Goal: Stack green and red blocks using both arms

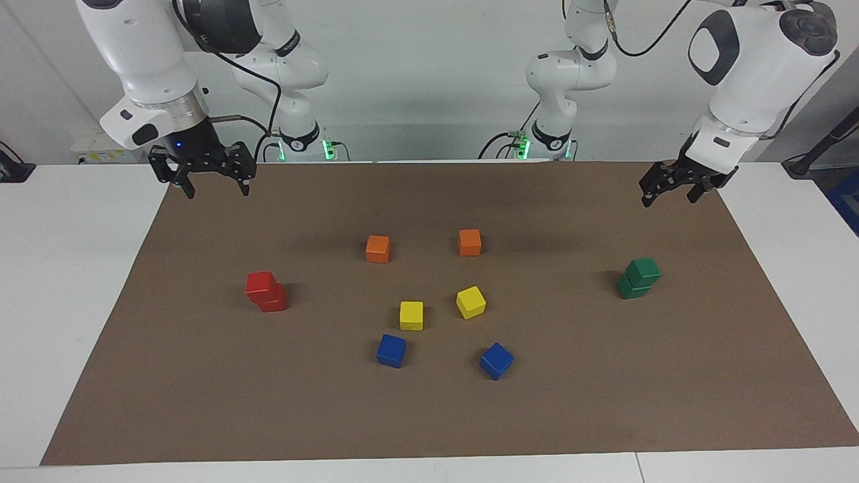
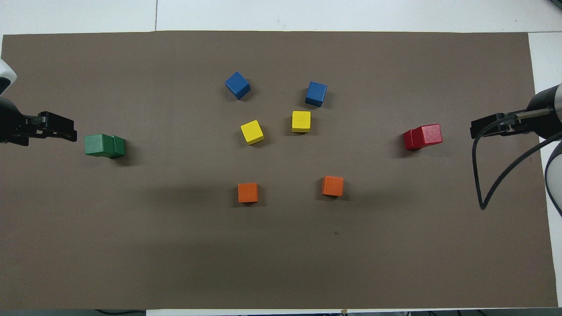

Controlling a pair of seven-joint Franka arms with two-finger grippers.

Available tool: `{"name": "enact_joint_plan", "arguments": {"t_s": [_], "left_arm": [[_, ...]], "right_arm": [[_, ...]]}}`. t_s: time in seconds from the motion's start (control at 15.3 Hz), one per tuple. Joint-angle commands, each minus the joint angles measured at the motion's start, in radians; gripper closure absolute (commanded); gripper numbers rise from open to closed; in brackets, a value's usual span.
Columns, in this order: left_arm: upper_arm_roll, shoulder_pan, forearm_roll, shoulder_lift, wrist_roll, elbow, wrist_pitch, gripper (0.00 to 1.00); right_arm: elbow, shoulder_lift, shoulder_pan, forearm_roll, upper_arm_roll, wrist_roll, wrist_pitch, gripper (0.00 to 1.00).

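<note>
Two green blocks (image 1: 639,278) stand stacked, the upper one shifted a little off the lower, toward the left arm's end of the brown mat; the overhead view shows the same green stack (image 2: 104,145). Two red blocks (image 1: 266,291) stand stacked the same way toward the right arm's end, and that red stack (image 2: 422,137) shows from above too. My left gripper (image 1: 668,197) hangs open and empty over the mat's edge at its own end, apart from the green stack (image 2: 66,130). Over the other end of the mat my right gripper (image 1: 216,192) also stands open with nothing in it (image 2: 481,127).
Two orange cubes (image 1: 378,248) (image 1: 470,242), two yellow cubes (image 1: 411,315) (image 1: 470,302) and two blue cubes (image 1: 391,350) (image 1: 496,360) lie singly mid-mat between the stacks. The brown mat (image 1: 604,416) covers a white table (image 1: 60,268). A black cable (image 2: 483,175) loops beside the right gripper.
</note>
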Motion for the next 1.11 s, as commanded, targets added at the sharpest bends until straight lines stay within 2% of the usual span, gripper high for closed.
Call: {"name": "enact_joint_plan", "arguments": {"t_s": [0.0,0.46,1.05], "left_arm": [[0.006,-0.003,-0.001,-0.028,-0.003,-0.030,0.017,0.00],[0.006,-0.003,-0.001,-0.028,-0.003,-0.030,0.017,0.00],[0.006,-0.003,-0.001,-0.028,-0.003,-0.030,0.017,0.00]], "right_arm": [[-0.006,-0.007,-0.015,0.016,0.009,0.017,-0.008,0.00],[-0.008,-0.001,-0.058,0.016,0.034,0.011,-0.003,0.00],[-0.015,0.004,-0.060,0.014,0.035,0.013,-0.007,0.00]]}}
